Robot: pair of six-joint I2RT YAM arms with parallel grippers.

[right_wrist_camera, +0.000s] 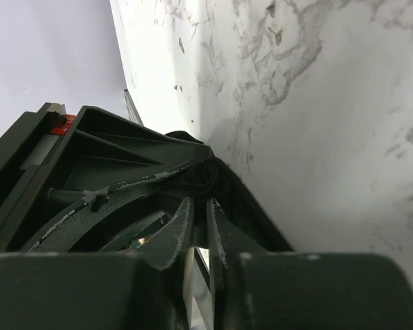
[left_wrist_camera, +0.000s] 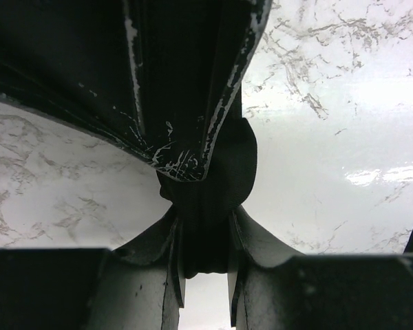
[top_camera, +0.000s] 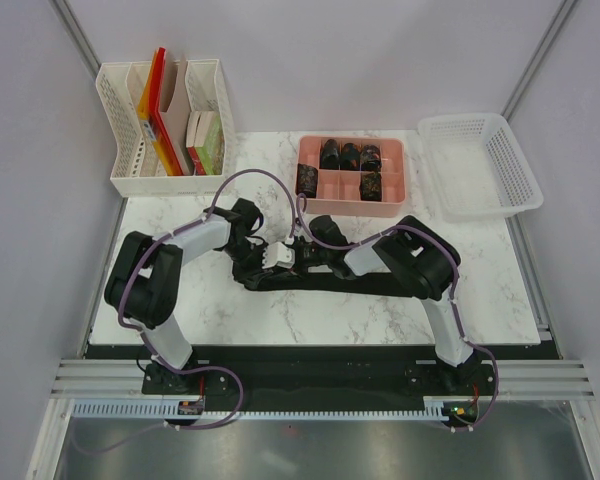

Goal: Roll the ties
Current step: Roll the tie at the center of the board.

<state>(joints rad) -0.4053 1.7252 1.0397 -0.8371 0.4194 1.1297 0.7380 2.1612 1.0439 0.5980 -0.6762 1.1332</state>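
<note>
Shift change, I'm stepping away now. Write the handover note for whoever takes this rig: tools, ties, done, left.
Left tool: shut on a bunched part of the tie, low over the marble table.
Right tool: jaws nearly together, close against the left one at the same tie; whether it grips cannot be told.
Ties: this one lies mid-table, mostly a flat strip running under the right arm. Five rolled ties sit in the pink tray at the back.
Done: those five coils.
Left: finish rolling this tie, then presumably place it in the tray.
</note>
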